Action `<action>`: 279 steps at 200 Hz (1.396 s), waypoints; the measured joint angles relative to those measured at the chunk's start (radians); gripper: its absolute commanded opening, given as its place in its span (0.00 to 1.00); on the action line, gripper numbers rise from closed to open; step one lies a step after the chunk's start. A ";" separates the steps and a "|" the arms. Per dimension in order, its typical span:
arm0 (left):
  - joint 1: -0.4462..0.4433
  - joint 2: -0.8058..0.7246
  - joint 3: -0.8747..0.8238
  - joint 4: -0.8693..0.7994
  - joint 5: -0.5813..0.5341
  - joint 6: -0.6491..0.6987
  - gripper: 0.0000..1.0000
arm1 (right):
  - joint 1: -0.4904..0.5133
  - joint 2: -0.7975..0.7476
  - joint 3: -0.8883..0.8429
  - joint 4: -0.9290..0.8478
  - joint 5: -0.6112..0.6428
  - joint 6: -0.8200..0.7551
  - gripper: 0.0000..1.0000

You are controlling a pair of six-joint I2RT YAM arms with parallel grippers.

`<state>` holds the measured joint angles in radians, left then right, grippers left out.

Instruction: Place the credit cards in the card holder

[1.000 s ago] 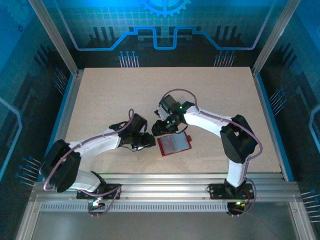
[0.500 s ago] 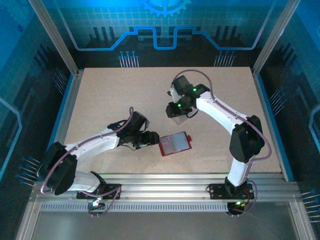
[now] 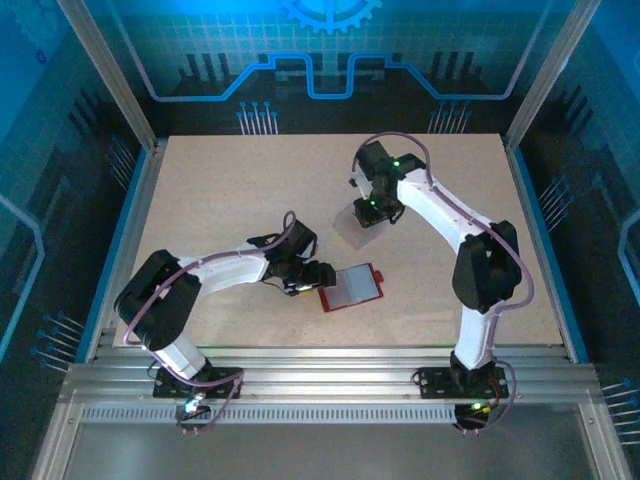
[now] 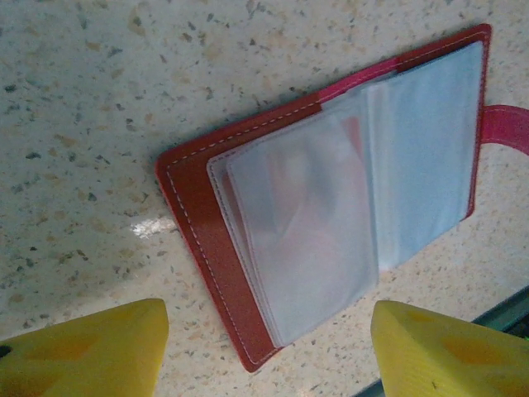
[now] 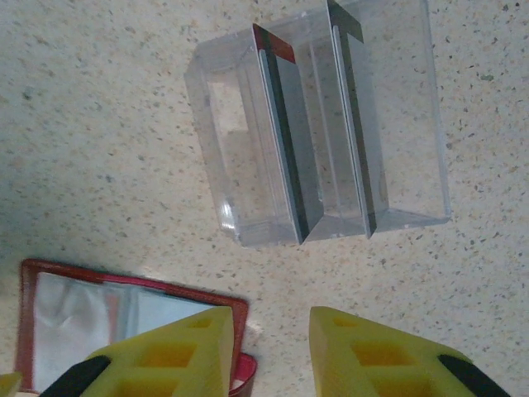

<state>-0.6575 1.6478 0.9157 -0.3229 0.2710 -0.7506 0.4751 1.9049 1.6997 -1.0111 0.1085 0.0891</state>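
The card holder (image 3: 352, 288) lies open on the table, red with pale grey pockets (image 4: 331, 198) facing up and its snap tab (image 4: 508, 128) at one end. My left gripper (image 3: 314, 277) hovers at its left edge, open; the yellow fingers (image 4: 83, 347) straddle the wallet's near corner without touching it. Two credit cards (image 5: 285, 141) (image 5: 357, 124) stand on edge inside a clear plastic box (image 5: 318, 124). My right gripper (image 3: 368, 214) hangs above that box, open with a narrow gap and nothing between its fingers (image 5: 388, 356). The wallet's corner (image 5: 124, 318) shows below the box.
The clear box (image 3: 350, 232) sits mid-table, a short way behind the wallet. Bare speckled tabletop (image 3: 220, 190) surrounds both. Aluminium frame posts and a rail (image 3: 330, 365) border the table.
The right arm swung back from the wallet to above the clear box, its jaws narrowing. The left gripper slid right to the wallet's edge and opened wider.
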 measured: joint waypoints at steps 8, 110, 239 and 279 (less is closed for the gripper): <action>0.000 0.005 0.000 0.000 0.000 0.001 0.68 | 0.003 0.013 0.002 -0.006 0.014 -0.012 0.33; 0.000 0.025 0.000 0.029 0.008 0.000 0.67 | 0.048 0.123 0.067 -0.051 0.126 -0.068 0.25; 0.000 0.025 0.000 0.046 0.015 -0.003 0.67 | 0.050 0.200 0.107 -0.073 0.179 -0.076 0.22; 0.000 0.025 0.000 0.058 0.015 -0.003 0.67 | 0.050 0.218 0.113 -0.073 0.179 -0.083 0.20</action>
<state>-0.6575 1.6730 0.9154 -0.2649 0.2859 -0.7532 0.5255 2.1231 1.8126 -1.0843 0.2878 0.0059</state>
